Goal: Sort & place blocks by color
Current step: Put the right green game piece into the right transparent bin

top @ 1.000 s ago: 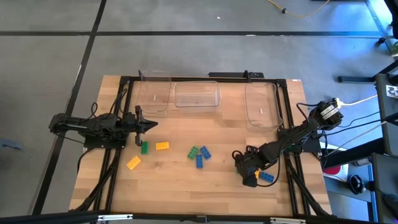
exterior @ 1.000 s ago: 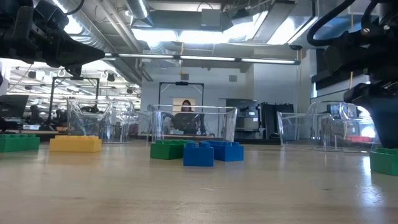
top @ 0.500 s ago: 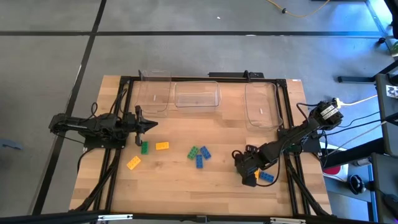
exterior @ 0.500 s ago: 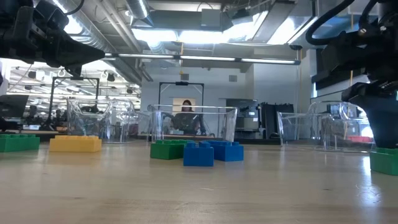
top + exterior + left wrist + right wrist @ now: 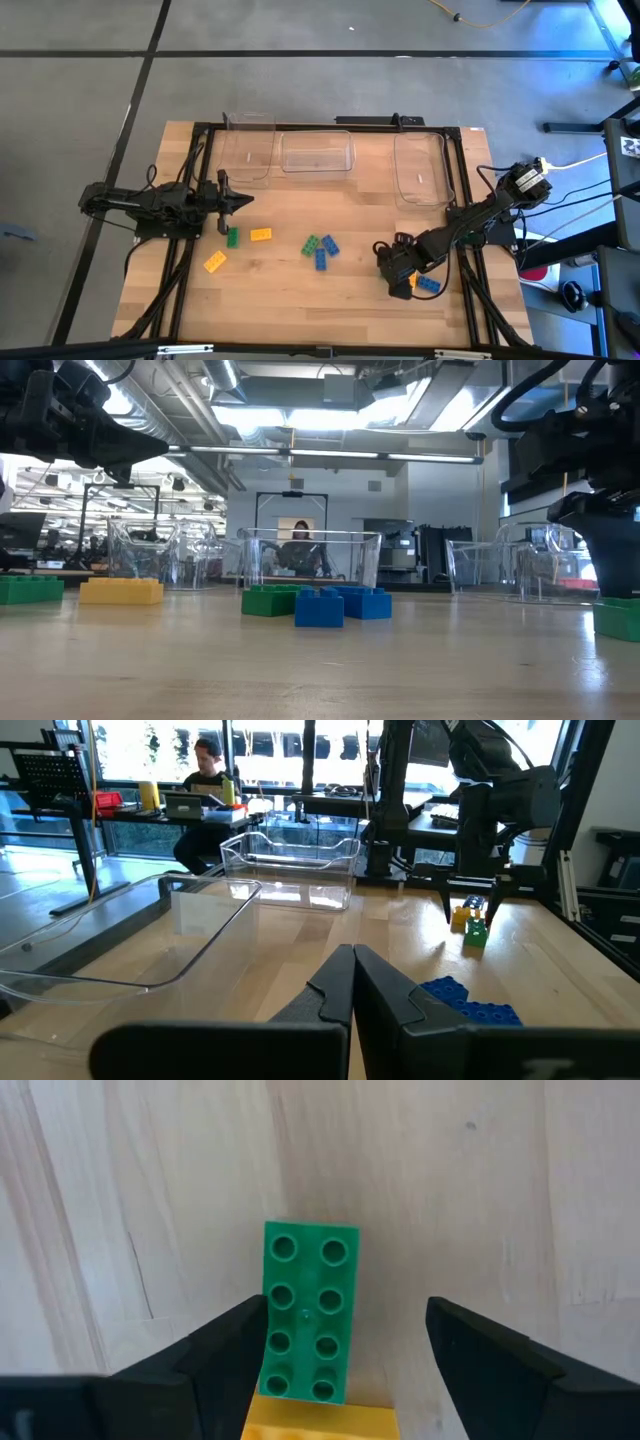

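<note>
Several studded blocks lie flat on the wooden table. On the left are a green block (image 5: 232, 237) and two yellow ones (image 5: 261, 234) (image 5: 214, 262). In the middle are a green block (image 5: 311, 244) and two blue ones (image 5: 329, 243) (image 5: 320, 260). My right gripper (image 5: 397, 280) points down, open, over a green block (image 5: 305, 1312). That block lies between its fingers, its end against the long side of a yellow block (image 5: 315, 1422). A blue block (image 5: 428, 285) lies beside them. My left gripper (image 5: 245, 200) is shut, level above the table's left part. My right gripper comes from above, its fingers standing along the green block's two long sides. One finger (image 5: 230, 1342) shows right at the block's long edge (image 5: 268, 1320); I cannot tell whether it touches. The other finger (image 5: 490, 1355) stands well apart. The block lies flat on the table.
Three clear bins stand along the far edge (image 5: 247, 150) (image 5: 317, 152) (image 5: 420, 168). Black frame rails (image 5: 190, 180) run down both sides of the table. A person sits at a desk (image 5: 205, 780) in the room beyond.
</note>
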You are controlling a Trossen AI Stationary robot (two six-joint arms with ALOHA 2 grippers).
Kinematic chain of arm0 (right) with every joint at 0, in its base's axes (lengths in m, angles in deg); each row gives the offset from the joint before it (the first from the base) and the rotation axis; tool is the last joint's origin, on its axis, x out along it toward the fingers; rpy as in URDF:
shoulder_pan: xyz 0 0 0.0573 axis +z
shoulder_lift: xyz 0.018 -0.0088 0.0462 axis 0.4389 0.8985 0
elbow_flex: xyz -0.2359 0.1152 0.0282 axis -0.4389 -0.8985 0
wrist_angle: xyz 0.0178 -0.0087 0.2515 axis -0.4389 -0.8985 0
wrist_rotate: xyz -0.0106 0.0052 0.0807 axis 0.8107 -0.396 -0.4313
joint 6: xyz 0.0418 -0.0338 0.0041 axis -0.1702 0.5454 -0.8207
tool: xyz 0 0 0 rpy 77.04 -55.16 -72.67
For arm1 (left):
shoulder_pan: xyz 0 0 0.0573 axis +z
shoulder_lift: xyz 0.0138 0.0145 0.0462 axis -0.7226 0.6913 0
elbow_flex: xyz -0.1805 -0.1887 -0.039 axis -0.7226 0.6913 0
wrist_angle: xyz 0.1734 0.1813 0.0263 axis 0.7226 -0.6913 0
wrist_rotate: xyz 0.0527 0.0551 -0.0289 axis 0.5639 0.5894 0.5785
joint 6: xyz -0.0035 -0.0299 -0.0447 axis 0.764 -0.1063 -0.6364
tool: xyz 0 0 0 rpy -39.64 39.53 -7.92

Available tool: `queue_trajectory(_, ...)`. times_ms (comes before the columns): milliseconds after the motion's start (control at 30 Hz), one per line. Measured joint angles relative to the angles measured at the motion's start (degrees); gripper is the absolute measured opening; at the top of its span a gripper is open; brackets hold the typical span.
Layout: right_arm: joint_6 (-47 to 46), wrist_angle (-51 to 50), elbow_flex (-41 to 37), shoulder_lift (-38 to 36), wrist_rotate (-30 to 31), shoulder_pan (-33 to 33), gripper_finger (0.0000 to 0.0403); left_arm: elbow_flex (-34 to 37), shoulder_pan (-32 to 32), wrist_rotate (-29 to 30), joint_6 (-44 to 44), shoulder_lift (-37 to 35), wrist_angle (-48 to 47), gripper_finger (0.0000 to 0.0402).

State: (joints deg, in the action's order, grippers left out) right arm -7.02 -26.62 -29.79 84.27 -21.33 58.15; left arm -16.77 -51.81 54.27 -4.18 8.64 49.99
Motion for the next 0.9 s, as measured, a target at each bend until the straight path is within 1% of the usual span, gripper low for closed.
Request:
queue_trajectory(300,0.0,0.0,0.0,0.0,0.3,0.0,0.0274,0.0,0.0,0.0,0.0,0.0,0.0,0.0000)
queue_trajectory(400,0.3,0.1,-0.1,0.0,1.5,0.0,0.0274,0.0,0.0,0.0,0.0,0.0,0.0,0.0000)
queue_trajectory(633,-0.4,4.4,-3.2,-0.2,1.2,0.0,0.0274,0.0,0.0,0.0,0.0,0.0,0.0,0.0000)
queue_trajectory(700,-0.4,3.2,-4.3,0.3,1.6,0.0,0.0274,0.0,0.0,0.0,0.0,0.0,0.0,0.0000)
queue_trajectory(767,-1.1,4.6,-4.2,0.0,1.8,0.0,0.0274,0.0,0.0,0.0,0.0,0.0,0.0,0.0000)
queue_trajectory(900,-1.5,4.2,-4.5,0.1,2.0,0.0,0.0274,0.0,0.0,0.0,0.0,0.0,0.0,0.0000)
